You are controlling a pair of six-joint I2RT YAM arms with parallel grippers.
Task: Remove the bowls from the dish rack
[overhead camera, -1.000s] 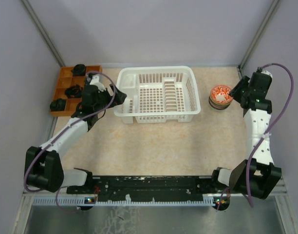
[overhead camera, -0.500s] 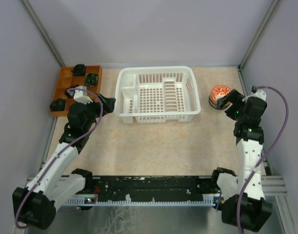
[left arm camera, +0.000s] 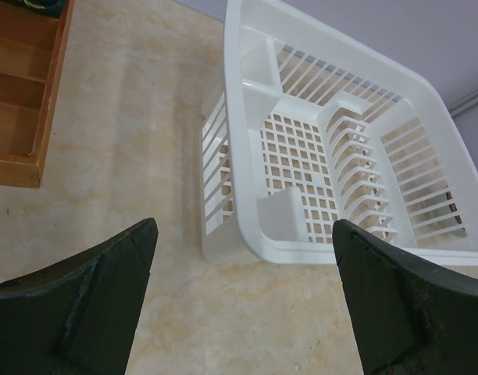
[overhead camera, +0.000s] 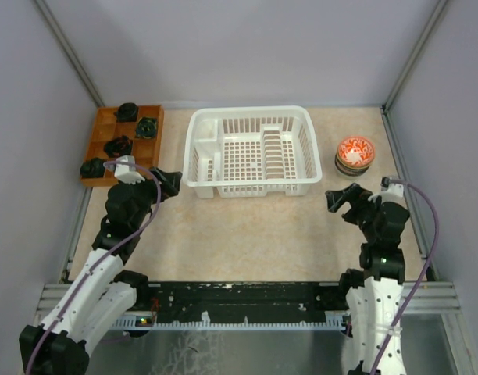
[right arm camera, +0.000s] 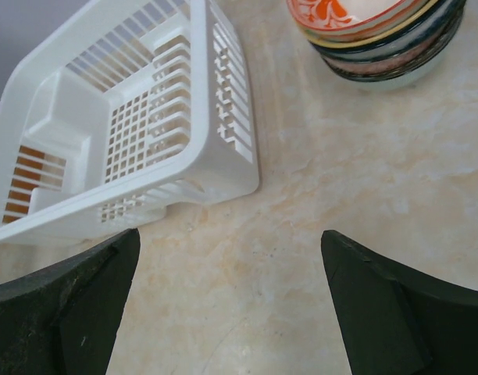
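The white dish rack (overhead camera: 251,186) stands at the back middle of the table, and no bowl shows inside it. The bowls (overhead camera: 354,155) sit in one stack to its right, a white bowl with red-orange marks on top. My left gripper (overhead camera: 167,183) hangs open just off the rack's near left corner, holding nothing. In the left wrist view the rack (left arm camera: 235,117) lies ahead of the left gripper (left arm camera: 243,301). My right gripper (overhead camera: 340,199) is open and empty, nearer than the stack. The right wrist view shows the bowls (right arm camera: 379,39) and the rack (right arm camera: 223,168) beyond the right gripper (right arm camera: 227,305).
A brown wooden compartmented tray (overhead camera: 106,125) with several dark lumps stands at the back left, beside the rack. Grey walls close in the table on three sides. Bare beige tabletop (overhead camera: 255,234) stretches between the rack and the arm bases.
My right gripper opened and drew back toward the near edge. My left arm also pulled back from the rack's left side.
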